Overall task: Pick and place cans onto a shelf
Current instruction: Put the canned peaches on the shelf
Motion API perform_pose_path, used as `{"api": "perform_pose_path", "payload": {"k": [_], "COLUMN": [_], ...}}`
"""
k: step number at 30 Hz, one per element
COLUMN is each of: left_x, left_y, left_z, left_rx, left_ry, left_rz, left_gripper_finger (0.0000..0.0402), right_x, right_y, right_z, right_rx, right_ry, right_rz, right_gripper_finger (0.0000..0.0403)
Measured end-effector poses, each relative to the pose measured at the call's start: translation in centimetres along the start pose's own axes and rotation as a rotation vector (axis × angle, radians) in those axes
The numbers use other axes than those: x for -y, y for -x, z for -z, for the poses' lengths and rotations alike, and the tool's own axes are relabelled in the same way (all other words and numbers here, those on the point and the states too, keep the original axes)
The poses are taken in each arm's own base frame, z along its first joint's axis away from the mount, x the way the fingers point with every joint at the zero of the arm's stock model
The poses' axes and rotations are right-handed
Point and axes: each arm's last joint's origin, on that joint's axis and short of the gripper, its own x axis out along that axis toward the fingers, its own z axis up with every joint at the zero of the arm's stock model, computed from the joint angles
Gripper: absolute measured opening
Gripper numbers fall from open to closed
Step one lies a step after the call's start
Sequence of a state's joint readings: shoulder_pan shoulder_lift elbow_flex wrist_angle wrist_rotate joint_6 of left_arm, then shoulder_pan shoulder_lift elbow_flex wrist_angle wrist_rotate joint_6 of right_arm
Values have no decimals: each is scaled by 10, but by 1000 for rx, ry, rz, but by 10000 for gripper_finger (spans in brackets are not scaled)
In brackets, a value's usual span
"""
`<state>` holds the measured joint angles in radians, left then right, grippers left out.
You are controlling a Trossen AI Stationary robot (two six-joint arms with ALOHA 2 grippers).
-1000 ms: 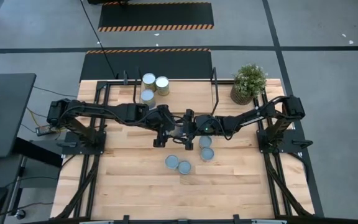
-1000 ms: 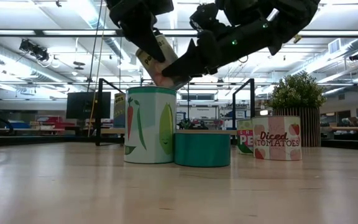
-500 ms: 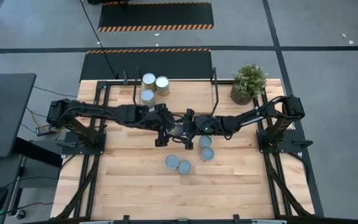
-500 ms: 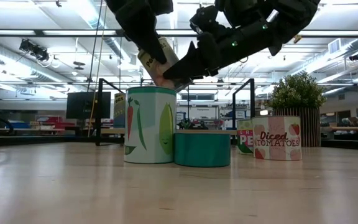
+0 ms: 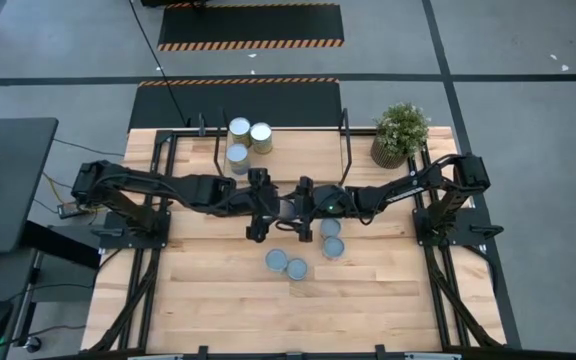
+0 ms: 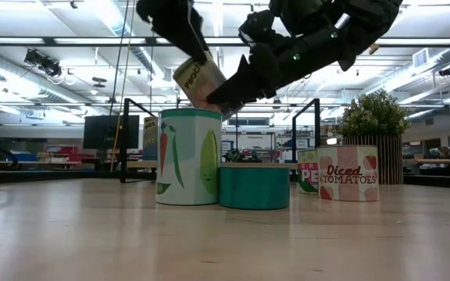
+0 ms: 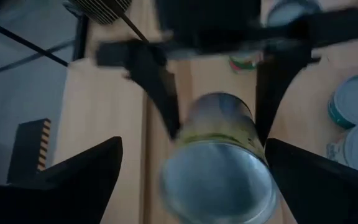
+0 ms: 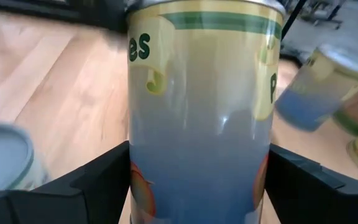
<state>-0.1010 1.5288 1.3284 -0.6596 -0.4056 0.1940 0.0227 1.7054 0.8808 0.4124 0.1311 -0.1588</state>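
Both arms are meeting over the middle of the table [image 5: 208, 300]. The right gripper [image 6: 223, 92] is pinching a tilted peach can [image 6: 198, 78] in the air, its jaws pressed against the can's sides. The left gripper [image 5: 259, 205] is hovering just beside it with its jaws spread wide, clear of the can. Below them, a tall vegetable can [image 6: 188, 157], a short teal can [image 6: 255, 186] and a diced tomatoes can [image 6: 348, 173] are standing on the table. Three cans [image 5: 246, 138] are already sitting on the shelf [image 5: 298, 145] at the far edge, away from the potted plant [image 5: 400, 133].
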Motion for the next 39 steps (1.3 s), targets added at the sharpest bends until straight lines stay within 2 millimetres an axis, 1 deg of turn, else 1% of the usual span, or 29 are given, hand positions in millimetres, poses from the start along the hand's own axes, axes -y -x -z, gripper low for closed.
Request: {"api": "perform_pose_path", "payload": {"k": [4,7,10,13,18,22,25,29,32,34,39], "left_x": [0,-1,0,0,11,16,15,12,9,9,10], "left_y": [12,20,22,23,10,3,4,8,12,11,10], "left_z": [-8,-7,3,14,36,53,50,40,37,37,36], "left_rx": [17,-37,-144,-247,-318,-310,-190,-27,21,22,36], "left_ry": [1,17,31,56,53,56,101,147,167,154,155], "left_rz": [-4,8,26,14,12,-10,-14,-27,-27,-28,-26], "left_gripper_finger": [398,398,398,398,398,398,398,398,398,398,398], "right_x": [-2,-3,-2,-2,-5,-8,-7,-6,-8,-8,-7], "right_y": [0,0,1,2,11,22,27,24,20,17,17], "right_z": [6,10,13,12,2,-8,-14,-20,-21,-19,-21], "right_rx": [-54,-92,-132,-135,-107,-88,-55,22,62,70,94], "right_ry": [6,8,14,14,24,52,50,41,35,34,30], "right_rz": [-23,-23,-3,4,-13,-27,-24,-18,-32,-39,-42], "right_gripper_finger": [326,326,326,326,326,326,326,326,326,326,326]}}
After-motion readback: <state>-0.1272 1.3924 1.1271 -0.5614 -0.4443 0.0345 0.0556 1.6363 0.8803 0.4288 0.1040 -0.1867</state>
